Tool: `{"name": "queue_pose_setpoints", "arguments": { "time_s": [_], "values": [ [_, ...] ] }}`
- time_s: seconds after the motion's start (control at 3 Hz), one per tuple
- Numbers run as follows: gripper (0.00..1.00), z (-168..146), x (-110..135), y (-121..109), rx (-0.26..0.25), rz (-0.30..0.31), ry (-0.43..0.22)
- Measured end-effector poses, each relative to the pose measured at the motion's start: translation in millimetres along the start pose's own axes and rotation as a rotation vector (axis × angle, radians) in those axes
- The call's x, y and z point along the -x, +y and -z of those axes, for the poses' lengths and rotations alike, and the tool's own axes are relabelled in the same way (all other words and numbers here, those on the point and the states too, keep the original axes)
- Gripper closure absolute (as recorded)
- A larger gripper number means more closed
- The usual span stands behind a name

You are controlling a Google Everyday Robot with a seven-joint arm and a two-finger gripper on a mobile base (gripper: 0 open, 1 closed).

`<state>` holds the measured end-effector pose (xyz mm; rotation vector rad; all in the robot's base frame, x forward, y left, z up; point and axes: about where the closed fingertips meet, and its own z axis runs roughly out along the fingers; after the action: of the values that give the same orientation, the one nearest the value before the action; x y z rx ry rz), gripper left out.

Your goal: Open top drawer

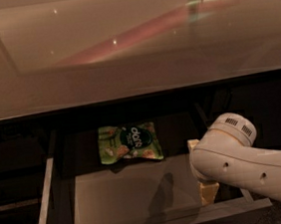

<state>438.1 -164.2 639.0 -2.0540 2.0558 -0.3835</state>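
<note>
The top drawer (114, 199) stands pulled out under the countertop. Its grey inner floor and pale grey rims show; its dark front and centre pull are edge-on at the bottom and hidden. My gripper (207, 191) is the beige part hanging from the white arm (246, 165), inside the drawer's right front corner, close to the right rim. The arm's wrist covers most of it.
A green snack bag (130, 143) lies flat at the back of the drawer floor, left of the arm. The glossy brown countertop (124, 50) overhangs the drawer. Dark cabinet fronts flank the drawer on the left (16, 167) and right (270, 105).
</note>
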Motion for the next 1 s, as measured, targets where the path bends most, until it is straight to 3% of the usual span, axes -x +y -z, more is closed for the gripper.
{"name": "queue_pose_setpoints", "arguments": {
  "time_s": [0.67, 1.0],
  "values": [
    [0.00, 13, -6, -8, -0.010, -0.020, -0.031],
    [0.00, 40, -20, -33, -0.043, -0.060, -0.046]
  ]
}}
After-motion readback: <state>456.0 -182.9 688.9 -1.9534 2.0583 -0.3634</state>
